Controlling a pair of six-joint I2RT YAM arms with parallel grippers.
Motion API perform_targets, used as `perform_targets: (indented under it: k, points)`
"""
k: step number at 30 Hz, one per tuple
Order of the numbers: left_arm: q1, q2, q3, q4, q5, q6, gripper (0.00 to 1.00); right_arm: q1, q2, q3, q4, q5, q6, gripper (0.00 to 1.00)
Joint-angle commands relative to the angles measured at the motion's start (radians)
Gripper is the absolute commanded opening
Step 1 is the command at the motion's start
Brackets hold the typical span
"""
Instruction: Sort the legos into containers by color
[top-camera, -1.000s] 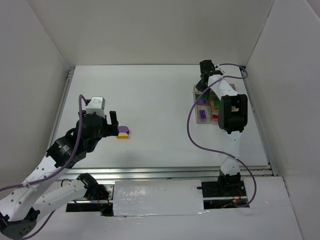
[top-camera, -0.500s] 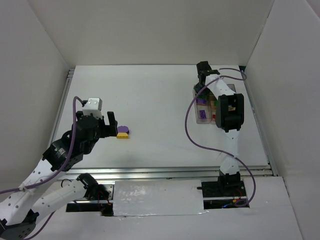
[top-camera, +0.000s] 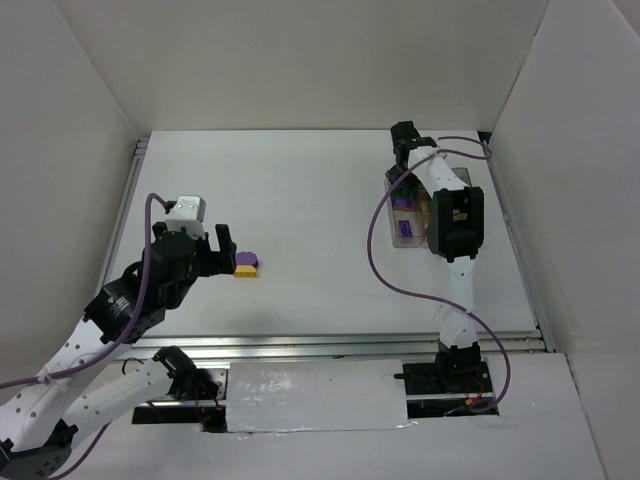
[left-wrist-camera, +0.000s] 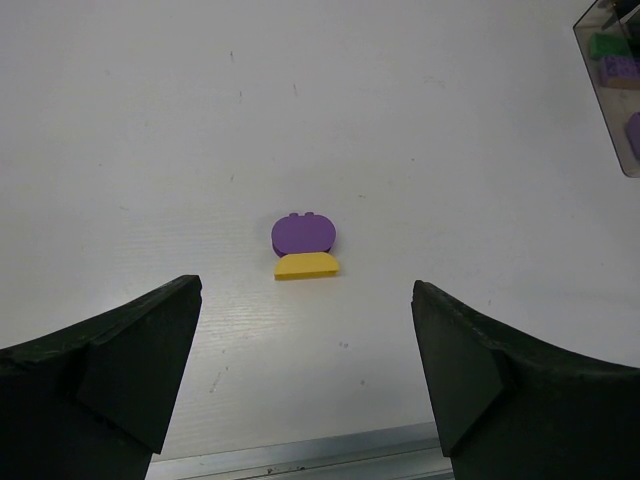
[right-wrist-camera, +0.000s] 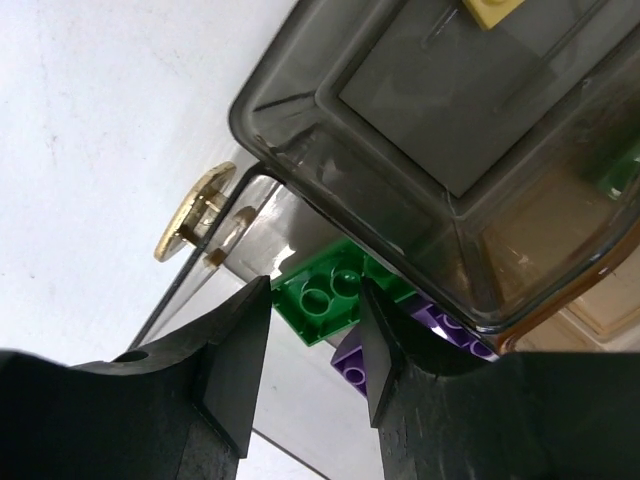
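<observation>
Here, a purple lego (left-wrist-camera: 303, 234) and a yellow lego (left-wrist-camera: 307, 265) lie touching at the centre of the left wrist view, on the white table (left-wrist-camera: 150, 120). They are well apart from the container (top-camera: 404, 238) at the upper right of the top view. The left gripper (left-wrist-camera: 305, 300) hangs before the pair, jaws fully spread and empty. The right gripper (right-wrist-camera: 315, 300) stands over the container, fingers partly parted astride a green lego (right-wrist-camera: 330, 288) (gripped or released cannot be told). Risk: closing on the touching pair may lift both colours together, or flick one away.
</observation>
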Motion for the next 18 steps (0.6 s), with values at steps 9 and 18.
perform_targets:
  k: [9, 18]
  points:
    - [0.005, -0.005, 0.003, 0.048, 0.032, 0.029, 1.00, 0.002, 0.053, 0.085, -0.076, -0.027, 0.005, 0.27]
    - [0.005, 0.004, 0.001, 0.054, 0.038, 0.031, 1.00, -0.010, 0.044, 0.064, -0.057, -0.055, 0.008, 0.15]
